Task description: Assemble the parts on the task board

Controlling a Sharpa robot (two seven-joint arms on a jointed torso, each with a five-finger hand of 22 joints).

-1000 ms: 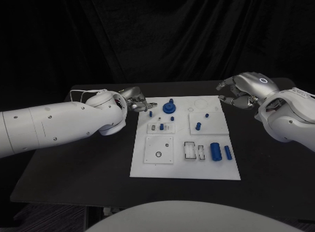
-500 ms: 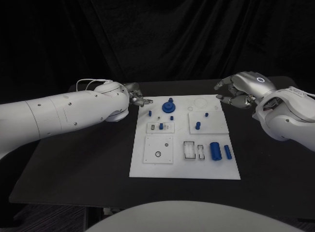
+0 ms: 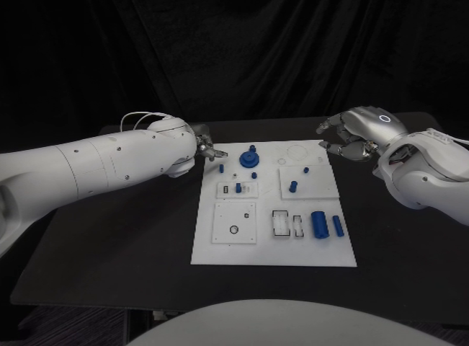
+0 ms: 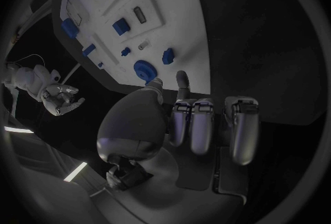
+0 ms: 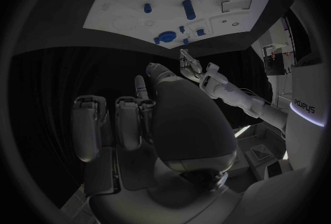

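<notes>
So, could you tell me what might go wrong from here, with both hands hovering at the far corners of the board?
1. The left hand hangs close to the blue round part and the small upright pegs; a sideways reach could knock them over.
2. The white task board lies loose on the black table, so a push from either hand might shift it.
3. The right hand holds nothing and is far from the large blue cylinder.

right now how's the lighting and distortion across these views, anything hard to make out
Head view: dark backdrop and table, the white task board stands out clearly, blue parts readable. Left wrist view: fisheye bends the board's straight edges; the left hand is dim, shadowed. Right wrist view: same bending, the right hand is dark against black; small parts on the board are hard to identify.
</notes>
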